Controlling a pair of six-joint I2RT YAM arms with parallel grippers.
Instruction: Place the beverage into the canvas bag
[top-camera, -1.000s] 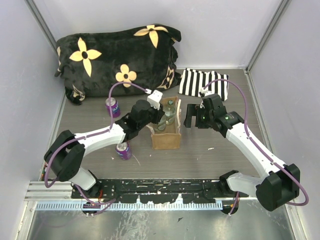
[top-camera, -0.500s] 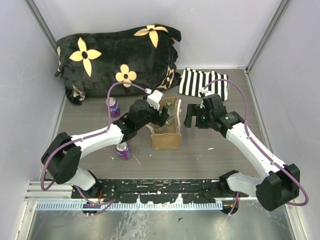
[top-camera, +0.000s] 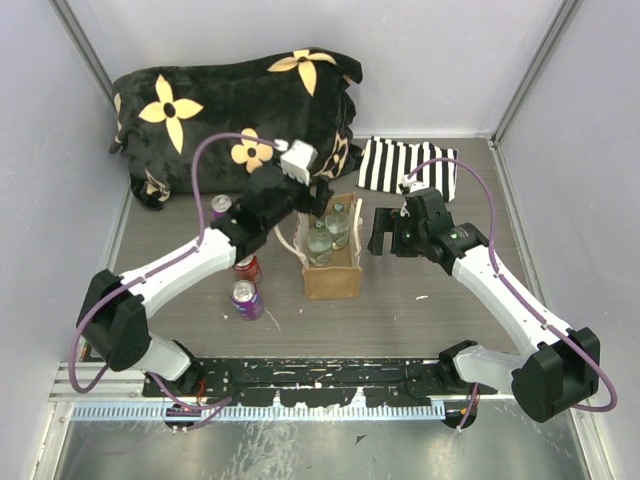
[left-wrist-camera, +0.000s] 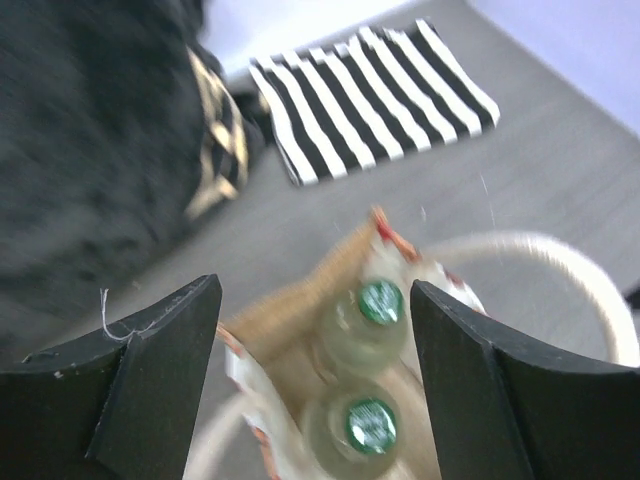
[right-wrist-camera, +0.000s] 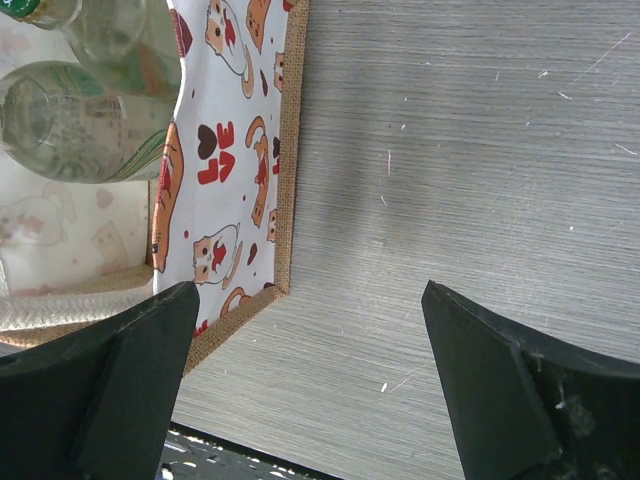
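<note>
1. The canvas bag (top-camera: 331, 275) stands open on the table (top-camera: 440, 310), in the middle, between the two arms.
2. Two bottles (top-camera: 320, 243) are inside the bag. They stand up straight, right next to each other, in the far half of the bag.
3. The bottles are clear, and each one has a green cap on top.
4. The left claw (left-wrist-camera: 315, 295) hangs above the far end of the bag. Its fingers are wide apart and it holds nothing. In its own camera the two green caps show below, between the fingers.
5. The right claw (right-wrist-camera: 310, 290) hangs over the table, just beside the right side of the bag. Its fingers are wide apart too, and it holds nothing.
6. The outside of the bag's right side has little cats and red letters printed on it. A cream handle (left-wrist-camera: 540, 250) loops out from the bag's edge.
7. A striped cloth (top-camera: 405, 165) lies flat on the table, behind the bag and to the right.
8. A big black blanket (top-camera: 235, 110) with yellow flowers lies at the back left.
9. Left of the bag stand a red can (top-camera: 247, 268) and, just in front of it, a near purple can (top-camera: 247, 299).
10. A far purple can (top-camera: 221, 206) stands farther back, partly hidden by the left arm.
</note>
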